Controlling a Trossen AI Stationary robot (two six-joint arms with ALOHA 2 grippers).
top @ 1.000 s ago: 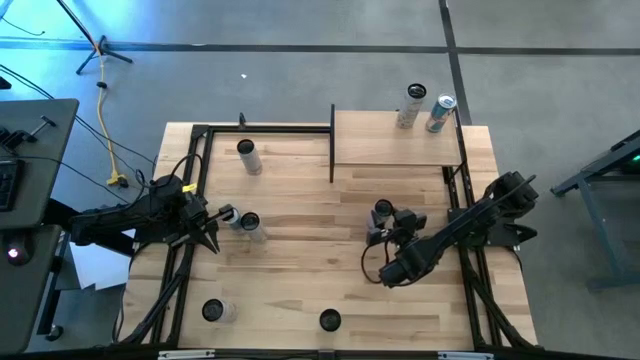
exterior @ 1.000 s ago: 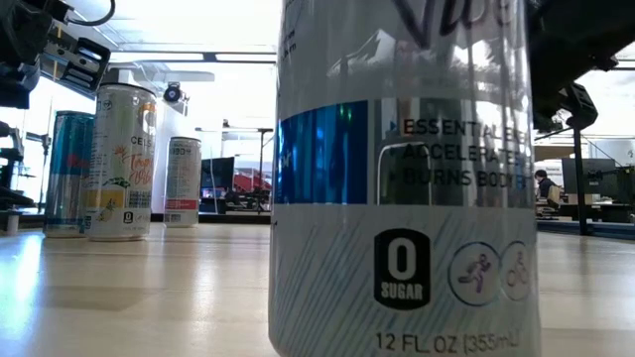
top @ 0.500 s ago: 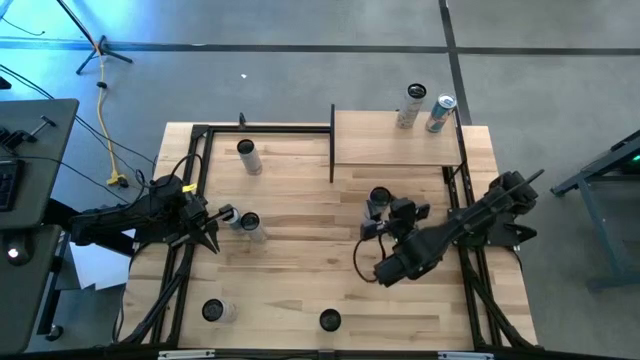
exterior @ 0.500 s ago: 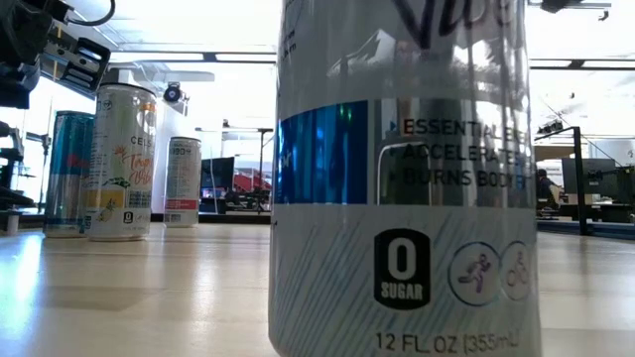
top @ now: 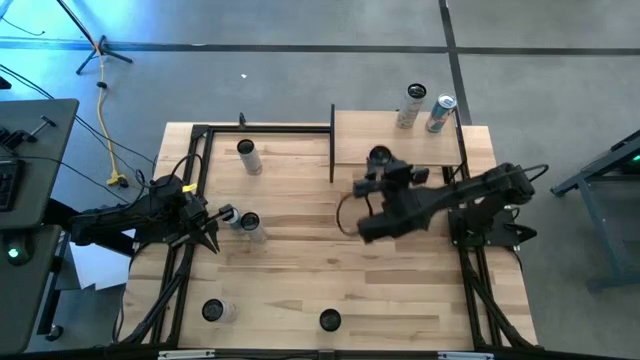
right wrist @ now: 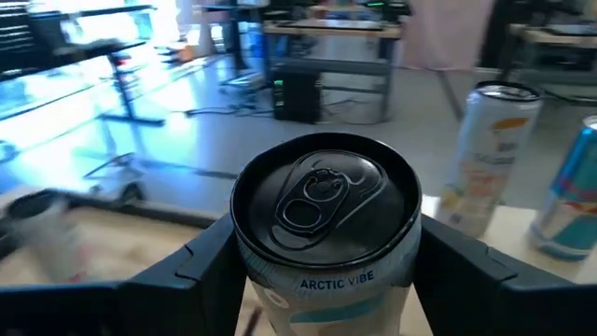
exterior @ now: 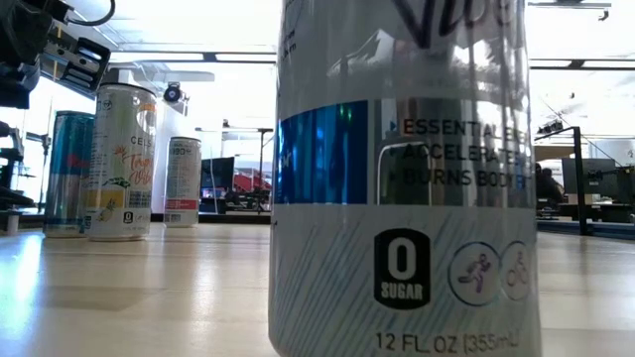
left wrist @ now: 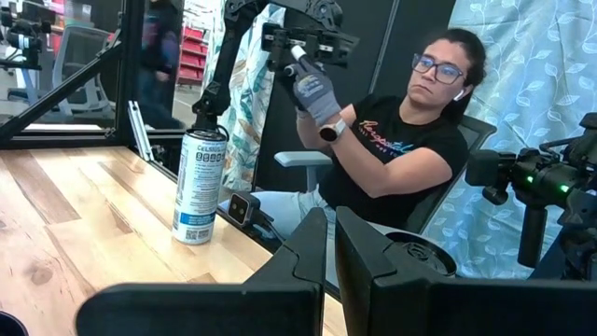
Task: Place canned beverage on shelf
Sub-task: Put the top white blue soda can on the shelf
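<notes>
The right gripper (top: 379, 163) is clamped on the can (right wrist: 325, 210), upright (long axis vertical), over the shelf's (top: 350, 150) near edge. Open shelf surface lies toward 12 o'clock; 2 cans (top: 426, 107) stand at its far corner, toward 1 o'clock. The left gripper (top: 216, 235), fingers closed on nothing, waits near the table's left edge.

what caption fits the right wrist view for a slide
Right gripper holds a can, with two cans ahead.

2 dark jointed arms (top: 455, 200), black cables
</notes>
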